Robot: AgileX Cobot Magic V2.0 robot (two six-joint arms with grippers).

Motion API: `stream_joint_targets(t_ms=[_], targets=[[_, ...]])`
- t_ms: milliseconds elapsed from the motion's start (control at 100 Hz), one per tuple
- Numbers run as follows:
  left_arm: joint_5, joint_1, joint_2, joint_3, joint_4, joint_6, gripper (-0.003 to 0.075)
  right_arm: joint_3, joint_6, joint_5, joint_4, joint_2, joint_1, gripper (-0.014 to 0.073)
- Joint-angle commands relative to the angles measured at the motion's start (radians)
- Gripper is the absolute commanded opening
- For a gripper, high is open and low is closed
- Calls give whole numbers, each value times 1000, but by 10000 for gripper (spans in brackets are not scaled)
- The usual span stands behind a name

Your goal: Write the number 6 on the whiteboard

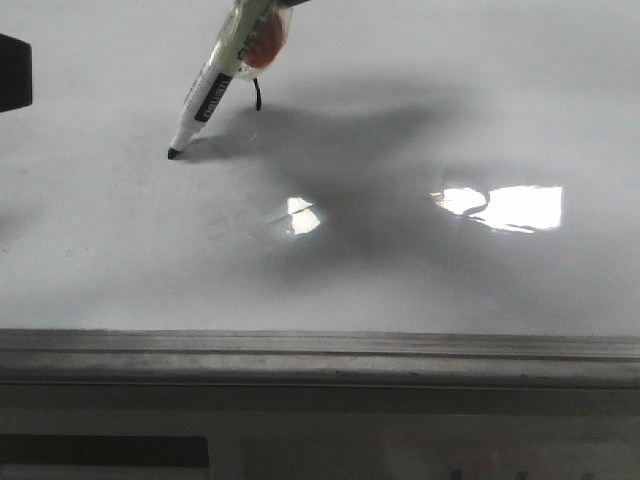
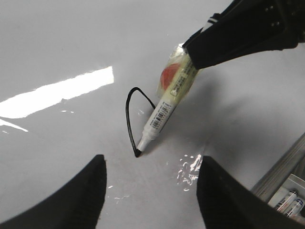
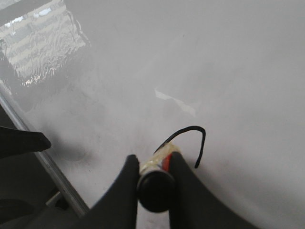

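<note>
I am holding the marker [image 2: 167,106] clamped in my right gripper [image 3: 151,168], tip touching the whiteboard [image 1: 420,120] at the end of the number 6 [image 2: 129,114], a hooked, unclosed arc. My left gripper [image 2: 151,191] is hovering, jaws wide. The marker's barcode label is showing, its print unreadable.

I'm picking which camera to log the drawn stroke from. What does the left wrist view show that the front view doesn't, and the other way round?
Only the left wrist view shows the black line nearly whole, a hooked arc ending at the pen tip, plus the left hand, open, and spare pens past the board's edge. Only the front view shows a long stretch of the board's near frame. Both show the pen slanting down onto the whiteboard, and glare patches.
</note>
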State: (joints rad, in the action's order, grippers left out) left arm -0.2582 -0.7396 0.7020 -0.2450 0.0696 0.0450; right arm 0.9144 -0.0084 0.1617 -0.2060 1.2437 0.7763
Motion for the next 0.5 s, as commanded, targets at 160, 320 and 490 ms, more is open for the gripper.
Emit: stream_joint_targets(t_ms=[160,320,490], targets=[[-100,-16,47,-38,67,0,382,31,-25,57,40,-30,44,-70],[-83,-36,153,-97,140,0,382,33,-25,64,40,-30,137,-70],[-66,-52,197,-110,171,0,382,33,-25,60,40,-30,154,-70]])
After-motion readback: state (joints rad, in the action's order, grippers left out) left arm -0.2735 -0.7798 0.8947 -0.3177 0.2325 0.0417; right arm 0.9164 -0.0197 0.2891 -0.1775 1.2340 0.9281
